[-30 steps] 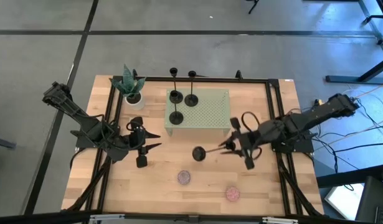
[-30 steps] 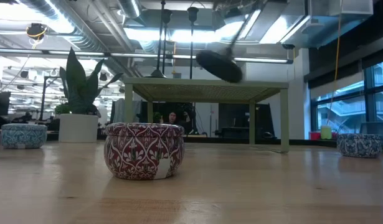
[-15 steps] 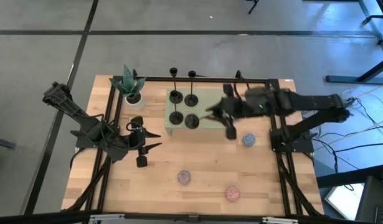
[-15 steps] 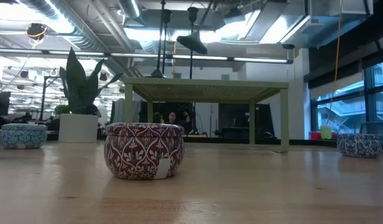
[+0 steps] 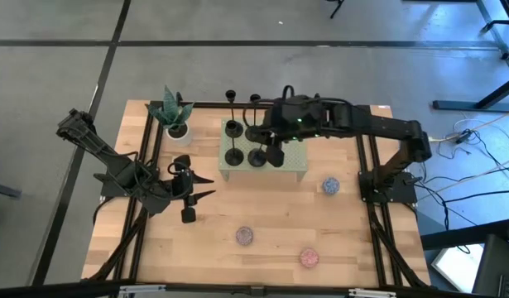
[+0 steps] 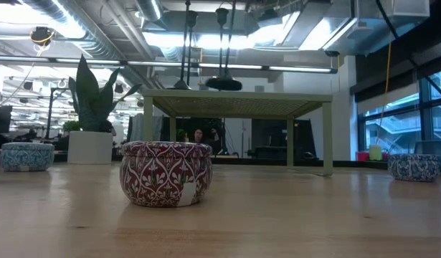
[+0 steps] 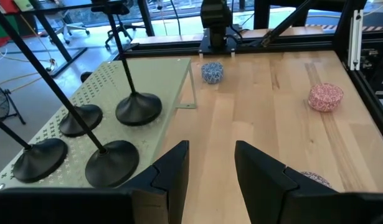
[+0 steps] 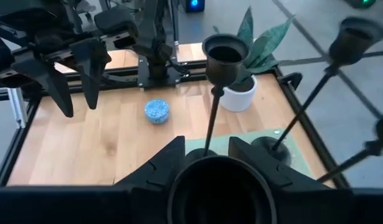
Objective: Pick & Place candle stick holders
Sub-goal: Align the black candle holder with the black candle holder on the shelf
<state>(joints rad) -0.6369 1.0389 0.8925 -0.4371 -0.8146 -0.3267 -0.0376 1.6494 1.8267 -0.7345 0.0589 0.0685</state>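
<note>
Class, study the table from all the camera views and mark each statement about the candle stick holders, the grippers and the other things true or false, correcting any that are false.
1. Four candle stick holders stand on the perforated green stand. True.
2. The left gripper holds a holder. False: its fingers are open and empty, over the bare wood away from the stand.
3. The right gripper is shut on a holder's stem over the stand. True.
4. The potted plant sits on the green stand. False: it sits on the wooden table near the far left corner.
5. A blue speckled puck lies on the wood beside the stand. True.
6. Both pink pucks lie on the stand. False: the pucks lie on the wood near the front.
</note>
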